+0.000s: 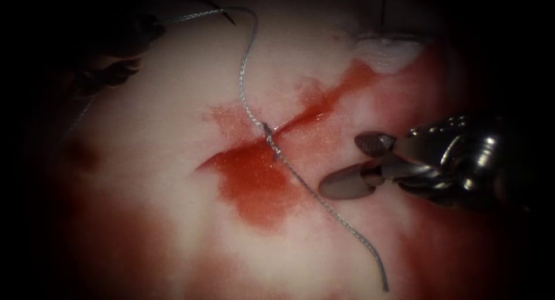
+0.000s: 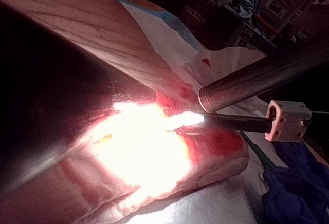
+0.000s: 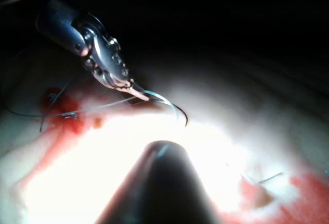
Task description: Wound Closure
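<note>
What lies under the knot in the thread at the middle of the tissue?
Under the knot lies the cut, wet with red fluid. The thread runs up-left toward the needle; its free tail trails down-right. Anything deeper in the tissue is covered.

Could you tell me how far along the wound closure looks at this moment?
One stitch looks tied: a knot sits on the cut amid red fluid, its free thread end trailing on the tissue. In hand: the left tool holds the needle near its rear end, out of the tissue, left of the cut. The right tool is open, holding nothing. The cut beyond the knot looks unstitched.
</note>
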